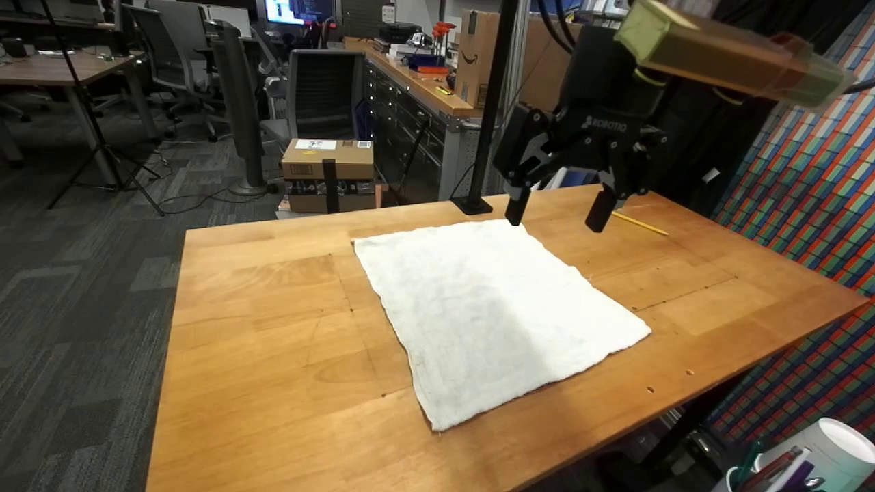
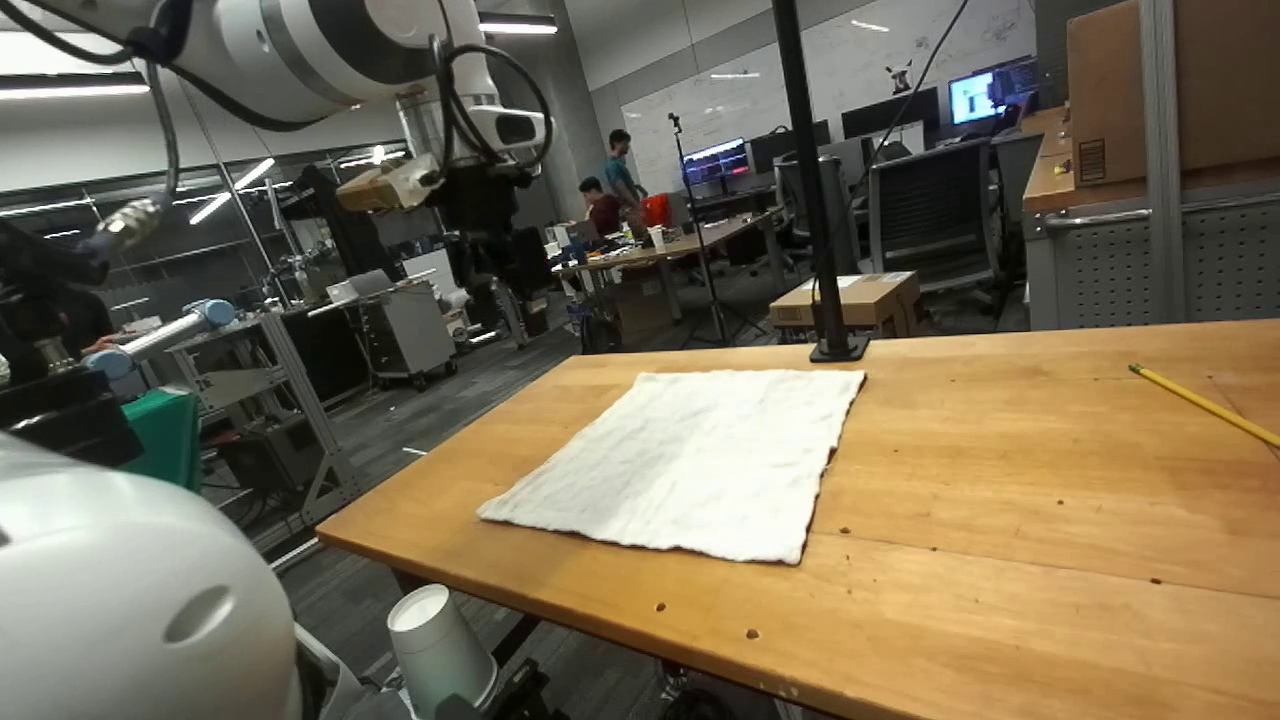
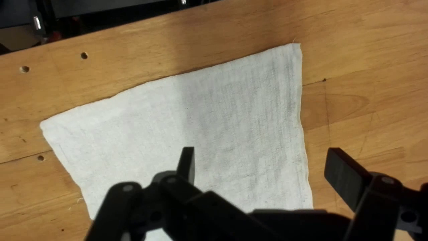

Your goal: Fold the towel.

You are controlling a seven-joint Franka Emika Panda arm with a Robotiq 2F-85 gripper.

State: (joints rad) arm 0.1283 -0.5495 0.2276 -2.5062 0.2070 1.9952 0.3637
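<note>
The white towel lies flat and spread out on the wooden table in both exterior views. A shadow covers part of it. In the wrist view the towel fills the middle, and its lower part is hidden behind the gripper. My gripper is open and empty, raised above the table and apart from the towel. It also hangs in the air in an exterior view. In the wrist view the gripper's fingers stand wide apart, one over the towel and one over bare wood beyond its edge.
The wooden table has a black pole at its far edge, close to the towel. A yellow pencil lies on the table, and shows too in an exterior view. White cups stand below the table edge.
</note>
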